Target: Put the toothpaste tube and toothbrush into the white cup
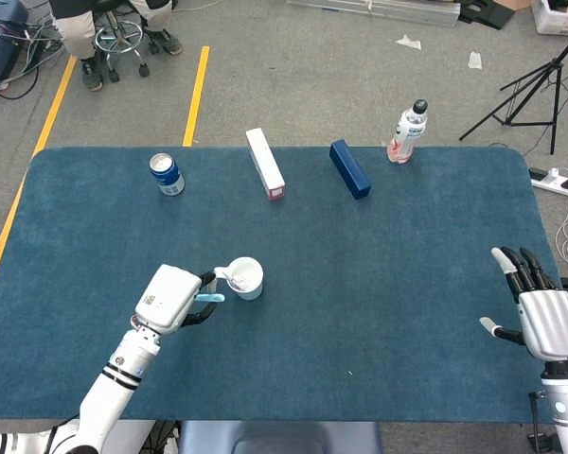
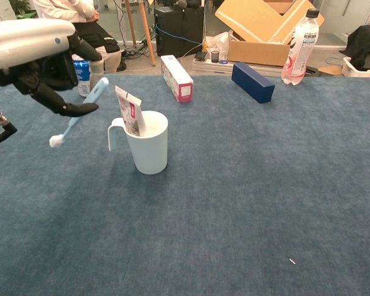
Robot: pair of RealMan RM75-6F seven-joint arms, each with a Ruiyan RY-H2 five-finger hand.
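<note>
The white cup (image 1: 247, 278) (image 2: 147, 148) stands on the blue table with the toothpaste tube (image 2: 129, 110) upright inside it. My left hand (image 1: 169, 298) (image 2: 34, 49) grips a light blue toothbrush (image 2: 80, 112) (image 1: 209, 298), lifted clear of the table just left of the cup; the brush head hangs down to the left, its handle tilted toward the cup. My right hand (image 1: 541, 316) hovers near the table's right edge, its fingers spread and nothing in it.
Along the far side stand a blue can (image 1: 167, 174), a white and pink box (image 1: 265, 163), a dark blue box (image 1: 349, 168) and a water bottle (image 1: 408, 131). A person sits on a stool (image 1: 119, 36) beyond the table.
</note>
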